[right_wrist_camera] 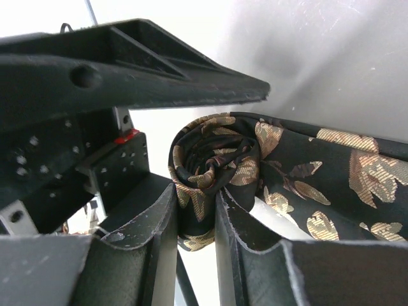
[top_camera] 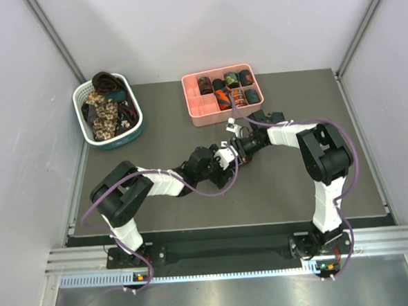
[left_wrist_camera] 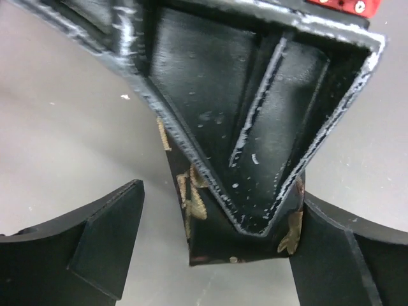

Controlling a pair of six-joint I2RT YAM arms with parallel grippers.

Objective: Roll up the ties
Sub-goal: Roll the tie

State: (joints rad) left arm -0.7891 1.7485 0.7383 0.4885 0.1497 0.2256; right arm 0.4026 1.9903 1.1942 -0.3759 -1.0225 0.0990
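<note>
Where the two arms meet over the middle of the tabletop (top_camera: 275, 190), the tie (right_wrist_camera: 217, 162) sits between both grippers. It is a dark woven fabric with a slight shine and beige leaf and flower figures. One end is wound into a small, tight coil of several layers, and the rest runs away to the right of the right wrist view as a flat, broad strip. The right gripper (right_wrist_camera: 196, 213) has its jaws clenched on the lower part of this coil, and the fabric is pressed between two black, matt fingers with scratched edges. The left gripper (left_wrist_camera: 223, 197) has its jaws released and spread wide. Its two black wedge-shaped fingers stand on either side of the tie and of a ribbed, V-shaped finger of the other gripper, only the left-hand one apart from the fabric. The tabletop is a smooth dark grey mat. Near its far edge sits a pink divided tray (top_camera: 196, 113) of smooth plastic with coiled ties (top_camera: 236, 95) in its compartments. At the far left is a white-and-teal slotted basket (top_camera: 120, 141) with loose ties (top_camera: 104, 112) heaped inside
</note>
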